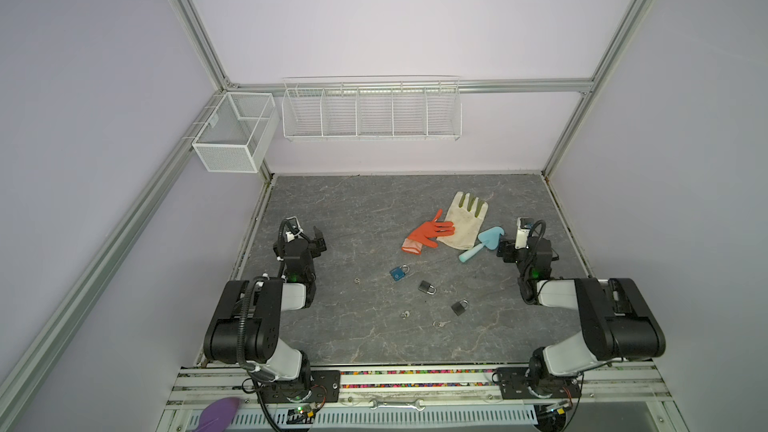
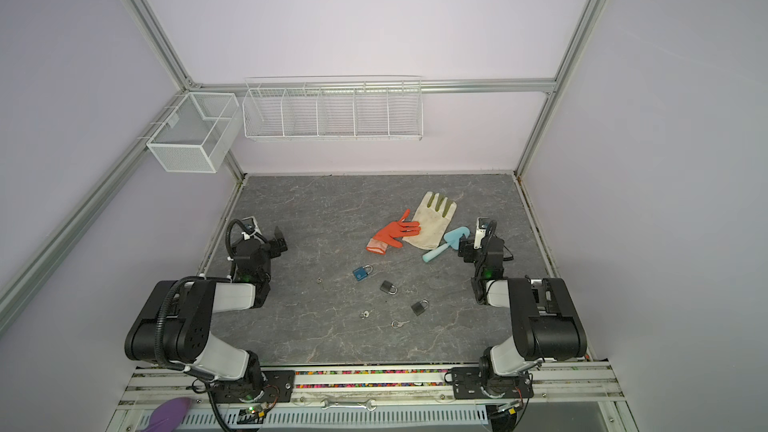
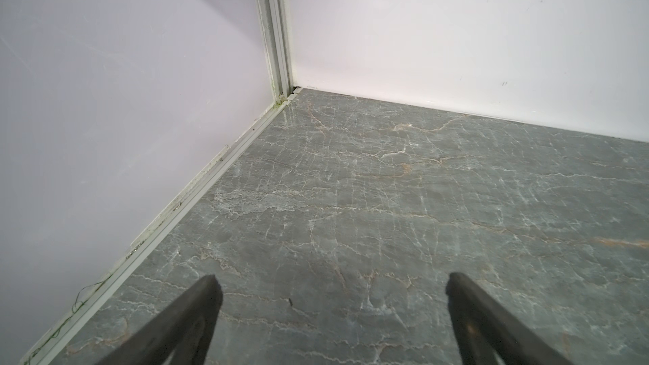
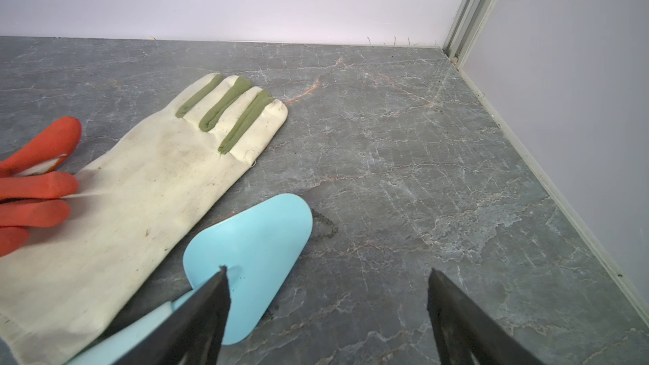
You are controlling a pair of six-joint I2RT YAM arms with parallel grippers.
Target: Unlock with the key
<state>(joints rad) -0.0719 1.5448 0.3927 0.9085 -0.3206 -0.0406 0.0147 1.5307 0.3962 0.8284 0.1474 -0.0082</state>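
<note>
Above the bench (image 1: 332,218), the left end effector (image 3: 332,280) and right end effector (image 4: 328,272) are hanging open and empty, the blue padlock (image 1: 400,273) is lying mid-bench, and a key (image 1: 438,324) is lying flat toward the front, likely needing a low pinch.

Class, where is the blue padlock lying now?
In both top views the blue padlock lies near the table's middle, below the orange glove and left of a dark padlock, touching neither.
</note>
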